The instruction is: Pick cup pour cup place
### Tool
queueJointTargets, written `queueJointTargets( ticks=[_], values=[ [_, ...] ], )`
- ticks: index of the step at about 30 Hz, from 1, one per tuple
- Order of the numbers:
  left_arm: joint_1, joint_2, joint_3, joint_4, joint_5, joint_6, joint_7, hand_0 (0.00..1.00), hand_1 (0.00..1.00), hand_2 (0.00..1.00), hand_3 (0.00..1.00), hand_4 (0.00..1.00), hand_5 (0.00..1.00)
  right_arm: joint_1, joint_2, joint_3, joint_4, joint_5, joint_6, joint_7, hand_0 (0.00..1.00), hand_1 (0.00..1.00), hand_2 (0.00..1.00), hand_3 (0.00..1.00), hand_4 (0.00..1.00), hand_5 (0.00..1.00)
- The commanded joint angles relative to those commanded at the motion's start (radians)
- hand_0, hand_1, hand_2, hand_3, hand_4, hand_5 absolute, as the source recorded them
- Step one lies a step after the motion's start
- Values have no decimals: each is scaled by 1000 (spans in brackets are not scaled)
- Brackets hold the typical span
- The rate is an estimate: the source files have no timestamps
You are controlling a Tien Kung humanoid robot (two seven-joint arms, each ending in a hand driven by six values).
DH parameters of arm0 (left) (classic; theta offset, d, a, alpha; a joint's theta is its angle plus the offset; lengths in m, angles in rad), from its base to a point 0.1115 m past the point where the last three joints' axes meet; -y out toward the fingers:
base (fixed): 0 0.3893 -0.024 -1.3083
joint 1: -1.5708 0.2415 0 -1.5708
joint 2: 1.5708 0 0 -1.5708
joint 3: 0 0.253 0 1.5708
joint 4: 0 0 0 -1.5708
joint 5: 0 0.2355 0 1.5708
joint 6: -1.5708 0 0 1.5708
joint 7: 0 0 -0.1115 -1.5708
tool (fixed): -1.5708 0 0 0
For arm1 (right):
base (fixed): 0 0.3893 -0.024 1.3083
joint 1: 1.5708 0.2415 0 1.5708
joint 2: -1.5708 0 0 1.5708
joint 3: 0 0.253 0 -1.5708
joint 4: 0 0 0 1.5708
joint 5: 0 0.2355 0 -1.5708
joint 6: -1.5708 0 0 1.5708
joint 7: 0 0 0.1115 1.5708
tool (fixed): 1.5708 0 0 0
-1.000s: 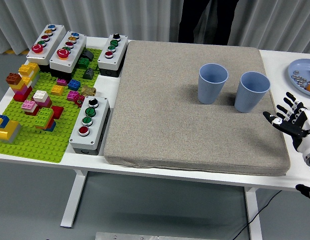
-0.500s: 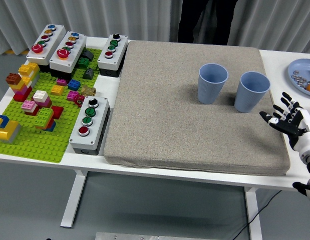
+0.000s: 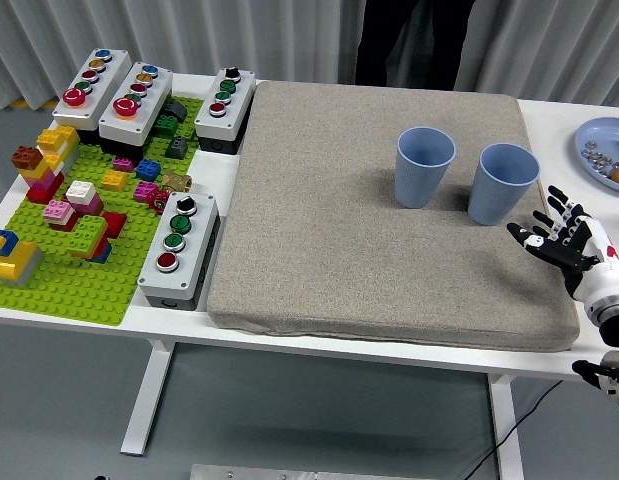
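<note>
Two light blue cups stand upright on the grey mat (image 3: 369, 230): the left cup (image 3: 423, 166) and the right cup (image 3: 503, 182), a short gap between them. My right hand (image 3: 554, 232) is at the mat's right edge, just below and right of the right cup, fingers spread and holding nothing. It does not touch the cup. The inside of both cups is partly visible. My left arm is out of view.
A green brick baseplate (image 3: 79, 280) with several coloured bricks and grey button boxes (image 3: 179, 250) fills the table's left. A blue plate (image 3: 601, 150) with small items lies at the far right. A person in dark clothes (image 3: 409, 40) stands behind the table.
My right hand has crept left and slightly down, closer to the right cup. The cups have not moved.
</note>
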Motion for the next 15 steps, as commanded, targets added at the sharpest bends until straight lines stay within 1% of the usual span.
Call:
queueJointTargets(
  ticks=[15],
  values=[
    [4,1,21,0,-16,-1,-3,763,784,851,732,506,974,40,14,-6,-45,-16,-6,9,896,877,980,901,863,257]
  ],
)
